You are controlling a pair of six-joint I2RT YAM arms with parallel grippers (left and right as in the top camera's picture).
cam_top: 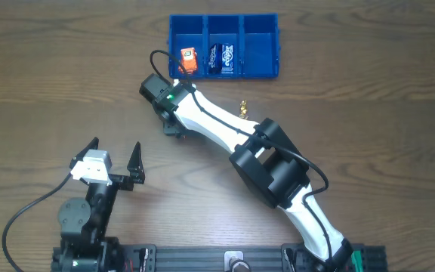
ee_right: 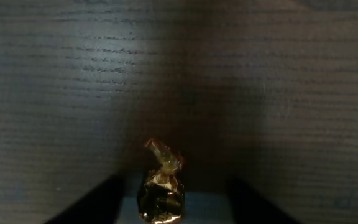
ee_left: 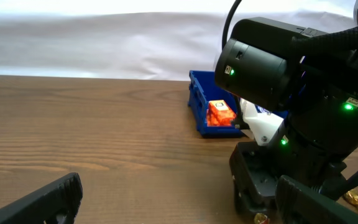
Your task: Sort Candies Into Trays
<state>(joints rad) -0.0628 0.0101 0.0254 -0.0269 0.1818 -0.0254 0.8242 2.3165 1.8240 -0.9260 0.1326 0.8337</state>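
Left gripper (cam_top: 115,143) fingers apart, high over table (cam_top: 36,91). Right gripper (ee_right: 174,183) spread, straddling gold candy (ee_right: 160,196); wrapper cut off at frame edge, contact unclear. Blue tray (cam_top: 263,75): orange candy (cam_top: 189,62) in left bin, dark-blue candy (cam_top: 223,56) in middle. Second gold candy (cam_top: 243,108) beside right arm (cam_top: 270,162).

blue tray (cam_top: 261,51), orange candy (cam_top: 189,62), gold candy (ee_right: 161,193)

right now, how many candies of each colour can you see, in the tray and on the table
orange candy: 1
dark blue candy: 1
gold candy: 2
total: 4
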